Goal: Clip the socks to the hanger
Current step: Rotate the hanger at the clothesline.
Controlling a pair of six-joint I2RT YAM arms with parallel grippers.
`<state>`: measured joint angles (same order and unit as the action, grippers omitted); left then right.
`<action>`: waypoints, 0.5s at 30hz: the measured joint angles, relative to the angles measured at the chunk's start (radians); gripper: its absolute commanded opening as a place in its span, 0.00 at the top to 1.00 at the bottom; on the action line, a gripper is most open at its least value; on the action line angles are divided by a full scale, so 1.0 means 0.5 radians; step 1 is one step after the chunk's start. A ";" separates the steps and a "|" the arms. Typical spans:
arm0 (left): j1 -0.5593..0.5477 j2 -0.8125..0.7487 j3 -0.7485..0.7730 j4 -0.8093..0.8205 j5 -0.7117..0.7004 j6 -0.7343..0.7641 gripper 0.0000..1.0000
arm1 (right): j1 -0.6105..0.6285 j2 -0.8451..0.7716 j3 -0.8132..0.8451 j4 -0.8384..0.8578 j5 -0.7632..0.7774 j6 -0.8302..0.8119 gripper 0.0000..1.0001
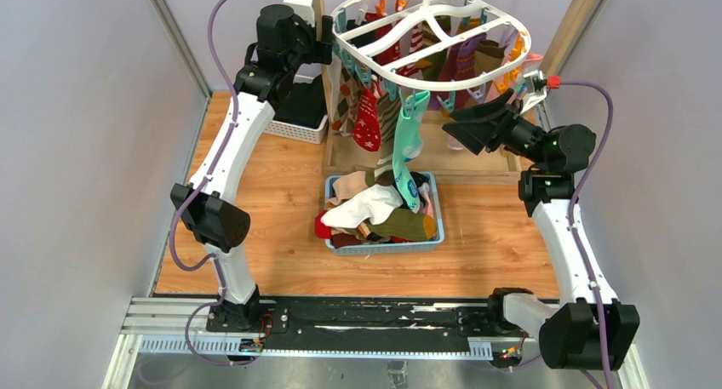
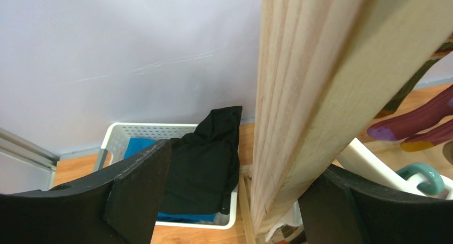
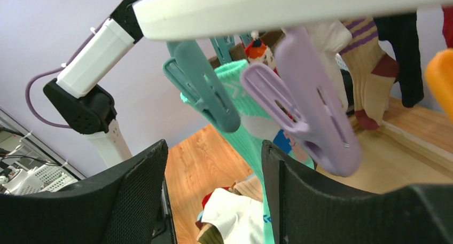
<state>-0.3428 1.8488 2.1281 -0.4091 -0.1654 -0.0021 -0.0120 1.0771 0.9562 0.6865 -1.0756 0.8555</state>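
Note:
The white oval hanger [image 1: 430, 40] hangs at the back with several socks clipped round its rim. A mint green sock [image 1: 407, 155] hangs from a teal clip [image 3: 205, 89] at its front edge and reaches down to the blue basket [image 1: 426, 243] of loose socks, with a white sock [image 1: 366, 206] on top. My right gripper [image 1: 455, 127] is open and empty just right of that clip; in the right wrist view [image 3: 213, 148] the mint sock [image 3: 240, 94] and a purple clip [image 3: 315, 105] hang beyond its fingers. My left gripper [image 1: 330, 44] is open at the hanger's left rim, its jaws [image 2: 243, 164] astride the wooden post [image 2: 310, 94].
A wooden rack [image 1: 579, 23] carries the hanger, its base frame [image 1: 426, 172] on the table behind the blue basket. A white lattice basket [image 1: 298, 129] with dark and blue cloths stands at the back left, also in the left wrist view [image 2: 123, 134]. Grey walls close both sides.

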 measured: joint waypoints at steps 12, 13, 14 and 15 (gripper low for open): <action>0.002 0.009 0.027 -0.027 0.008 0.006 0.14 | 0.021 0.140 0.060 0.520 -0.010 0.359 0.45; 0.002 0.011 0.029 -0.029 0.008 0.006 0.14 | 0.026 0.153 0.060 0.533 -0.010 0.365 0.45; 0.002 0.011 0.031 -0.031 0.009 0.006 0.14 | 0.040 0.172 0.060 0.558 -0.011 0.380 0.45; 0.002 0.011 0.031 -0.033 0.009 0.006 0.14 | 0.050 0.192 0.062 0.579 -0.011 0.394 0.46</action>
<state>-0.3416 1.8545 2.1437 -0.4255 -0.1608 0.0010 0.0128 1.1728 0.9871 0.9760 -1.0809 1.0523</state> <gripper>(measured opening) 0.860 0.554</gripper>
